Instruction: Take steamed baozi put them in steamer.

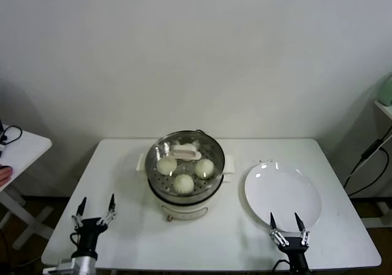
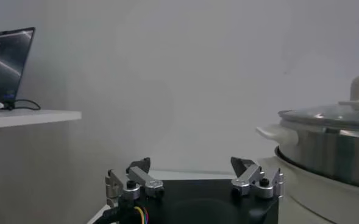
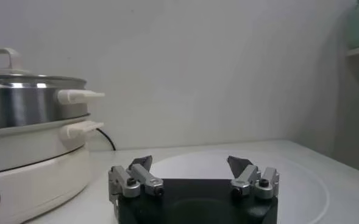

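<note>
The steamer (image 1: 184,196) stands mid-table, a shiny steel pot on a cream base, with its glass lid (image 1: 185,154) on. Through the lid, three steamed baozi (image 1: 166,165) (image 1: 204,167) (image 1: 183,183) lie on the perforated tray. My left gripper (image 1: 97,200) hovers open and empty near the front left edge, with the steamer (image 2: 325,146) off to its side. My right gripper (image 1: 285,217) is open and empty over the near rim of the bare white plate (image 1: 283,195). In the wrist views, both the left gripper (image 2: 191,163) and the right gripper (image 3: 190,161) have their fingers spread wide.
The white table (image 1: 122,165) carries only the steamer and the plate. A side table (image 1: 24,146) at the far left holds a laptop (image 2: 8,61), and a person's hand (image 1: 5,176) rests there. Cables (image 1: 367,158) hang at the far right.
</note>
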Available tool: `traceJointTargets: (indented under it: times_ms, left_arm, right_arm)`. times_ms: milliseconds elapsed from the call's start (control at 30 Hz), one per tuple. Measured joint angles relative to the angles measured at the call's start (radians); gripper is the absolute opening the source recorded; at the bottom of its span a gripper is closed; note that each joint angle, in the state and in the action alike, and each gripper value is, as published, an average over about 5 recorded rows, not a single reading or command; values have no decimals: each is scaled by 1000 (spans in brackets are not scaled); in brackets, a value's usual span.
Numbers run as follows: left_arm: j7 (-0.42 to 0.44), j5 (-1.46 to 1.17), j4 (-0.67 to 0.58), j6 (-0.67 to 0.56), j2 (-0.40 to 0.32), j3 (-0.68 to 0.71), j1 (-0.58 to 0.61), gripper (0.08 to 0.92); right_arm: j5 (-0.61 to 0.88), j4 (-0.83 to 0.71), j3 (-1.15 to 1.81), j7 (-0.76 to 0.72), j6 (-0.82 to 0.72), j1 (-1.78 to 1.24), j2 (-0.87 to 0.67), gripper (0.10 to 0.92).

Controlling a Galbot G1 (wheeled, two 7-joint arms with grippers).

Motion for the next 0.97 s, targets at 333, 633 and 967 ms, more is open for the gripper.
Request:
traceJointTargets:
  times_ms: [333,633,967]
  left_arm:
    - [3,8,7,-13,0,1,3,823]
    - [3,12,9,-15,-4,3,3,823]
    - [4,18,11,-14,-5,10,3,823]
  right_arm:
    - [0,3,0,-3,1,-4,1,823]
    - [-1,3,1,-4,4,-3,1,823]
    - [-2,3,4,-5,8,-4,2,823]
